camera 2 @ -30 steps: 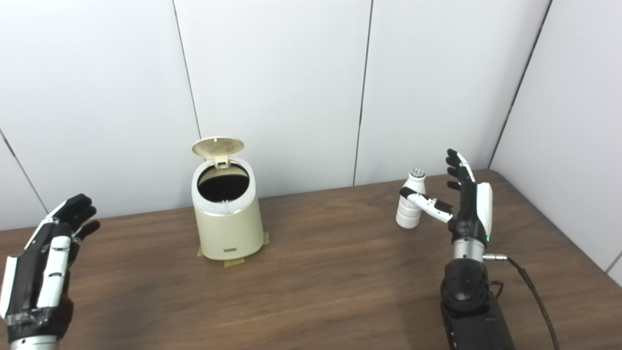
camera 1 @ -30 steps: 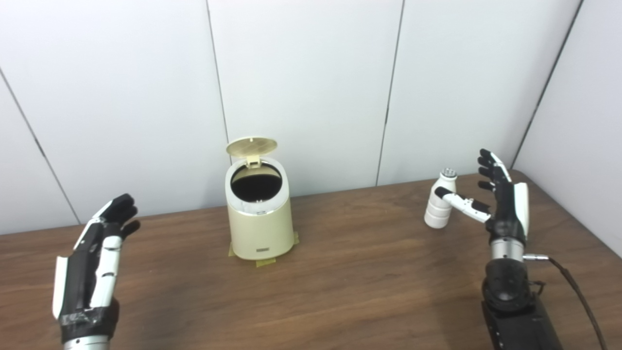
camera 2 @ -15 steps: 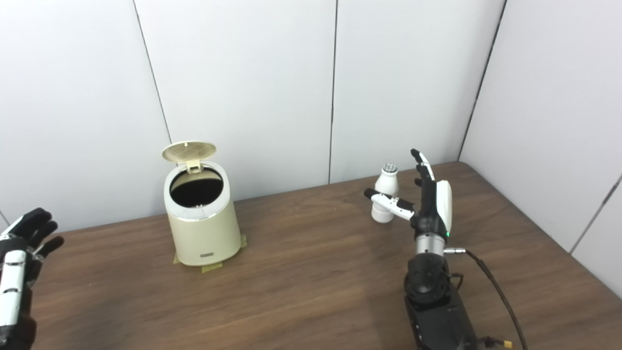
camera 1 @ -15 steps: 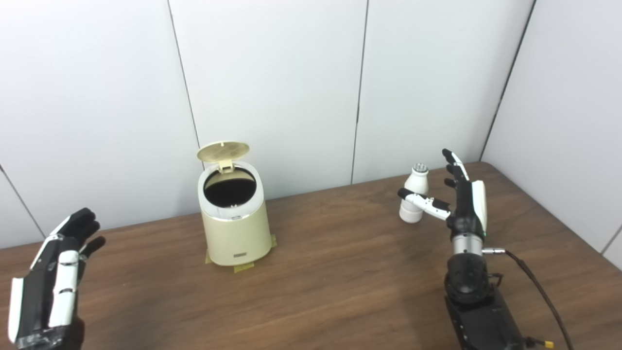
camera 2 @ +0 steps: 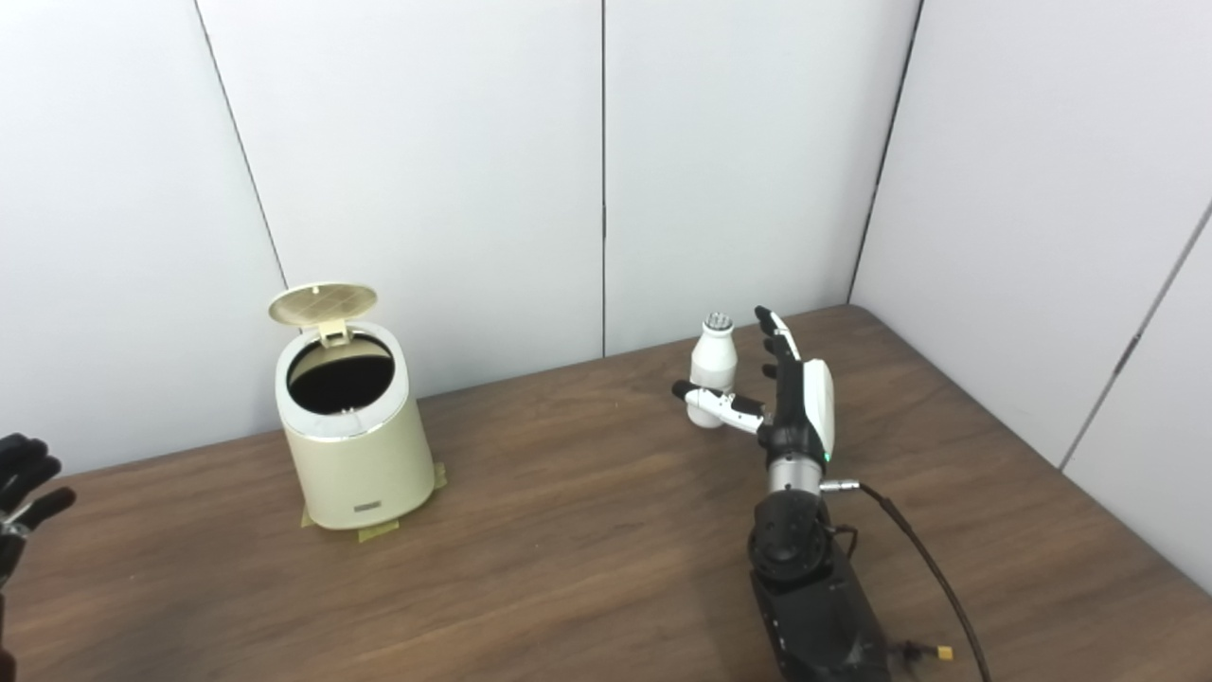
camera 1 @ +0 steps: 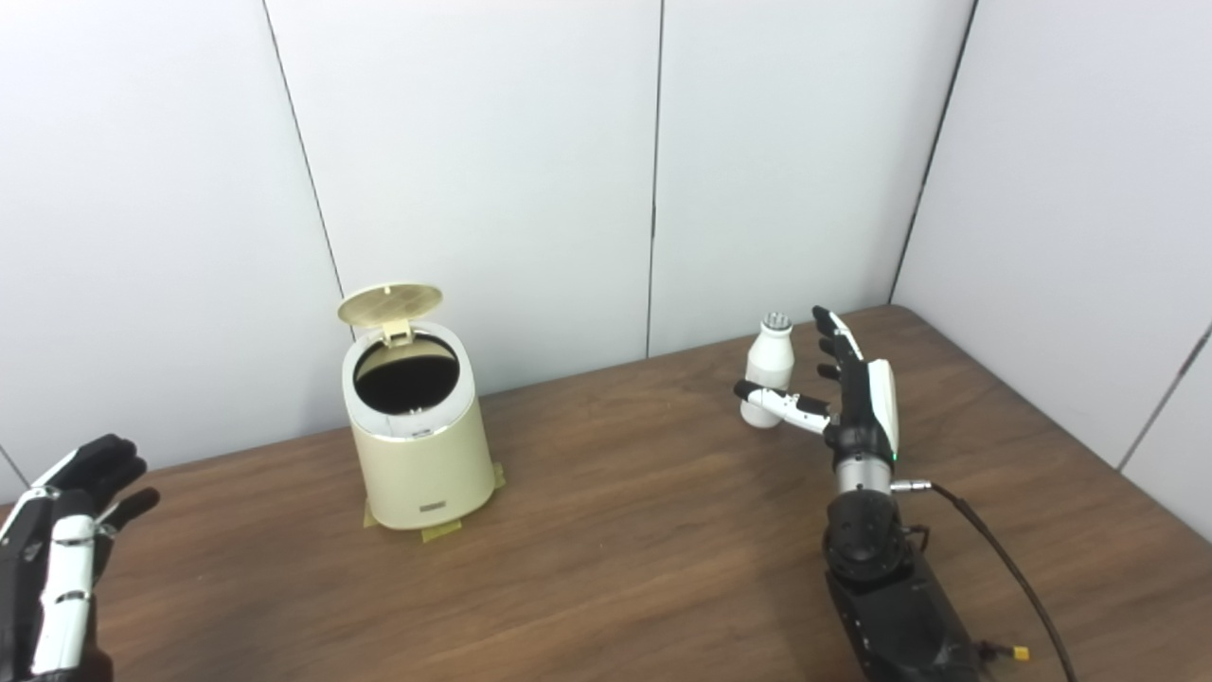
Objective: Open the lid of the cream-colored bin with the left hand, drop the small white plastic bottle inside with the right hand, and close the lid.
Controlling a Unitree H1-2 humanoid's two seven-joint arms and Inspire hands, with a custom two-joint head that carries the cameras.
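On the brown table (camera 1: 606,530), the bin's lid (camera 1: 389,303) stands open; right hand (camera 1: 857,398), fingers spread, nears the upright bottle (camera 1: 767,365), ungrasped; left hand (camera 1: 57,530) at lower left empty.

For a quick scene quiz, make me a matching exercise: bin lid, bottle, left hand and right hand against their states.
Things:
1. lid
2. bottle
3. left hand
4. right hand

States:
A. open, beside the bottle
B. standing upright on the table
C. flipped up over the bin
D. open, far from the bin at the picture's edge

Pairs: 1-C, 2-B, 3-D, 4-A
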